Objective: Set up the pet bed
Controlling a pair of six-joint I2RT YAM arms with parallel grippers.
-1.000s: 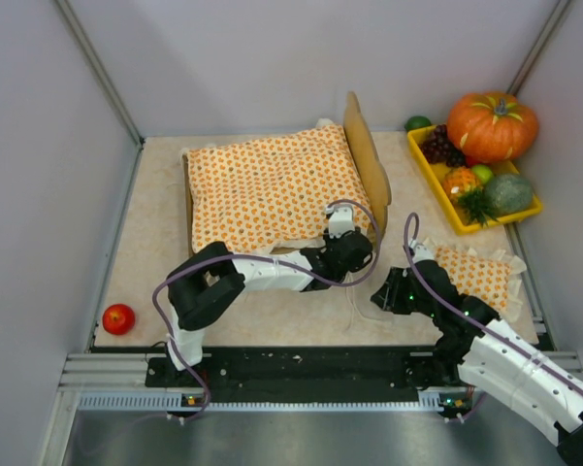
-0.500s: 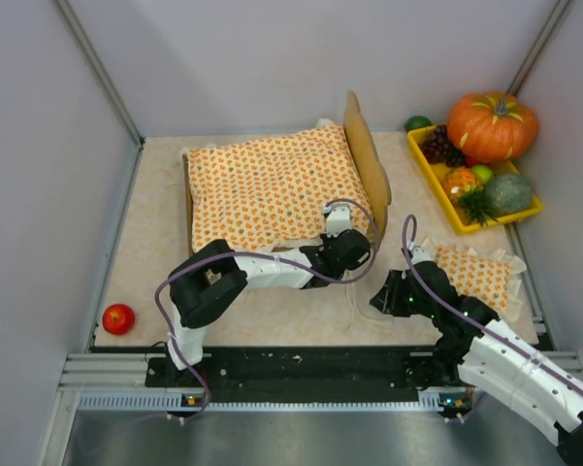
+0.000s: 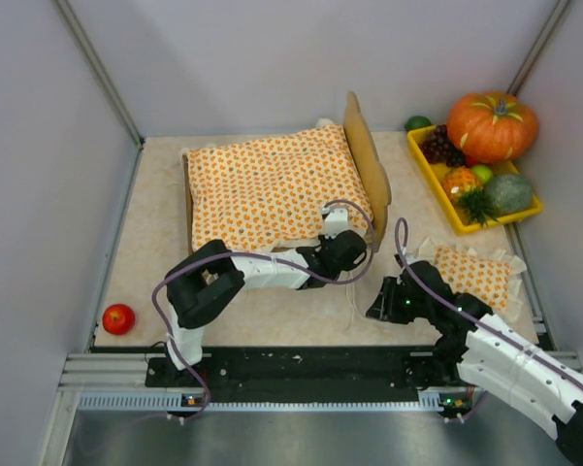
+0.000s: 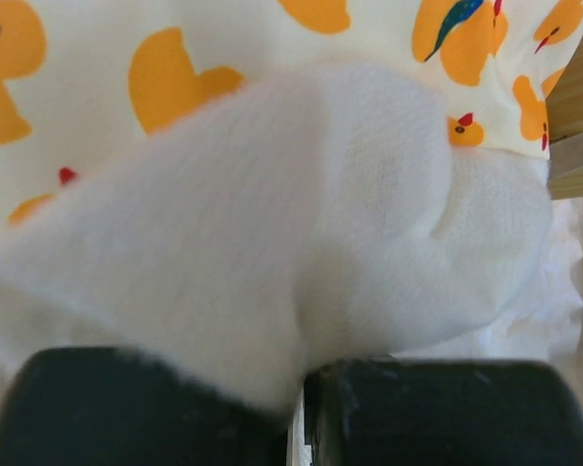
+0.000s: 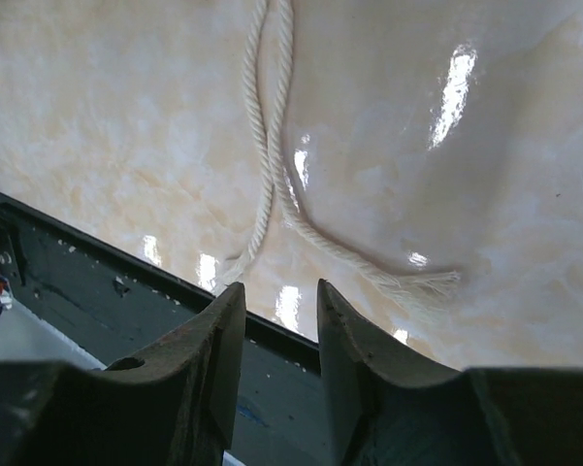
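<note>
Supporting beige marbled worktop (image 3: 155, 243): carries everything.
Light-wood pet bed with tall rounded headboard (image 3: 367, 160): mid-worktop, headboard on its right.
Orange-patterned ruffled fabric bedspread (image 3: 272, 184): draped over the frame; a hard tug at its corner could drag it off or shift the light bed.
Small matching ruffled pillow (image 3: 475, 277): right of the bed, not yet placed.
Left gripper (image 4: 296, 398): pressed together, pinching the bedspread's white edge.
Right gripper (image 5: 276, 320): partly spread, empty.
White twisted cord (image 5: 272, 175): beneath the right gripper; could snag it.

Left gripper (image 3: 338, 233) sits at the bedspread (image 3: 267, 189) corner on the pet bed (image 3: 367, 160).
</note>
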